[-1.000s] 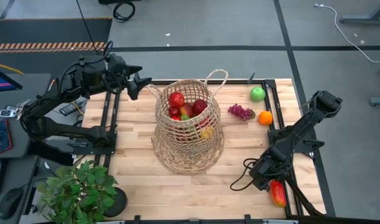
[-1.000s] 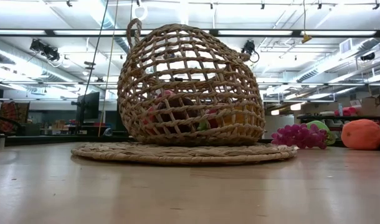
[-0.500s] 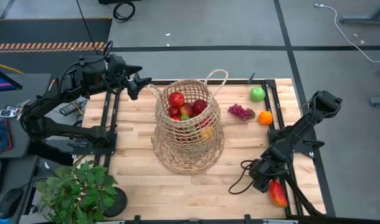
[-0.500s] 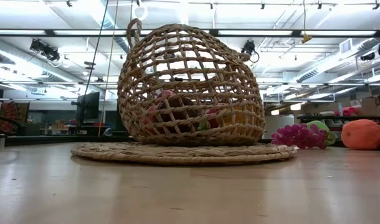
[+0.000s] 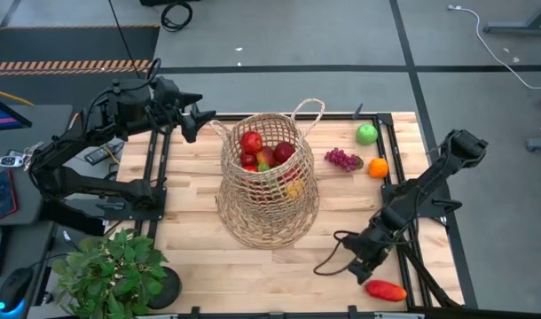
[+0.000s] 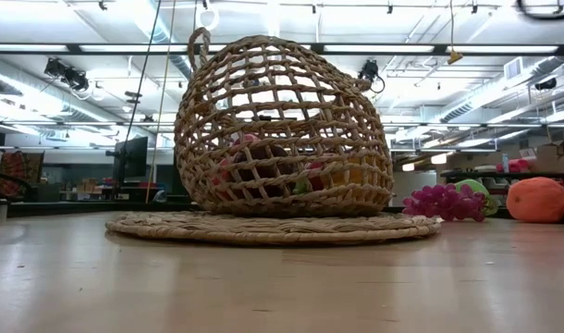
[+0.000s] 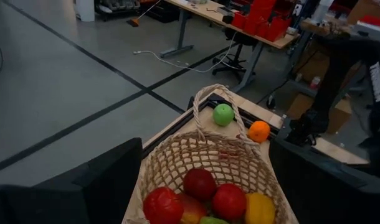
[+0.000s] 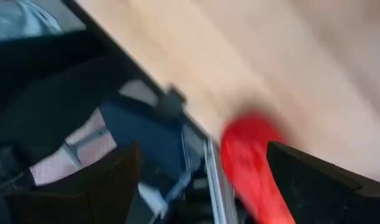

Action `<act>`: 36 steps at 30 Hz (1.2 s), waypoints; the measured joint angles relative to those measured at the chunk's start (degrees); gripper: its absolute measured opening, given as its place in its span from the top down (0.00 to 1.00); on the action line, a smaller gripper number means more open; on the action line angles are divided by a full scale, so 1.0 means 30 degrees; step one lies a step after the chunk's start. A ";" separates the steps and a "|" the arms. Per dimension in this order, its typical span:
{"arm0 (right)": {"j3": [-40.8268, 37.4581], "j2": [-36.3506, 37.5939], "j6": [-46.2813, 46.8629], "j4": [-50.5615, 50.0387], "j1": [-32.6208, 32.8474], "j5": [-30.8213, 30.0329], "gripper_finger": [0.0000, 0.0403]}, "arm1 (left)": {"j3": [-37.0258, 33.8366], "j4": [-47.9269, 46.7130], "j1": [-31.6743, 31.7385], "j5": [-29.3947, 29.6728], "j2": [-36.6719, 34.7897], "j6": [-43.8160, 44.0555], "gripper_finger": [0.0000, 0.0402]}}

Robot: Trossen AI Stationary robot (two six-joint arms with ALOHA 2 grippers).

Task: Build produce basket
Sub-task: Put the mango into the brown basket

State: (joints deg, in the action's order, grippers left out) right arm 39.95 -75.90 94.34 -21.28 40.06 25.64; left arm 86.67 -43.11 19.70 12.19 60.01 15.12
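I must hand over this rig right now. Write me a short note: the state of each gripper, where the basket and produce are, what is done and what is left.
Left gripper: open, waiting at the table's far left corner, beside the basket.
Right gripper: open, holding nothing, low at the near right edge, next to the red pepper lying on the table edge.
Done: red apples and other produce are already in the basket, mid-table.
Left: red pepper, purple grapes, orange and green apple, all on the table to the right of the basket.
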 joint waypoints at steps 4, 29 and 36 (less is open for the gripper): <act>0.2171 -0.0066 -0.0526 -0.2530 0.0106 0.0245 0.14 | 0.0000 0.0007 -0.0007 -0.0004 -0.0004 -0.0739 0.11; 1.6982 -0.8180 -1.7835 -1.4985 -0.2874 -0.7238 0.14 | -0.0007 0.0524 0.0000 0.0000 -0.0004 -0.0786 0.11; 1.3277 -0.7621 -1.5483 -1.5489 -0.0851 -0.5345 0.14 | -0.0007 0.0568 0.0000 0.0000 -0.0007 -0.1649 0.11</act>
State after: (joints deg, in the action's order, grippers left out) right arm 79.78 -98.76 47.89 -67.75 37.51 9.60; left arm 86.65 -41.41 19.70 12.19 59.99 10.17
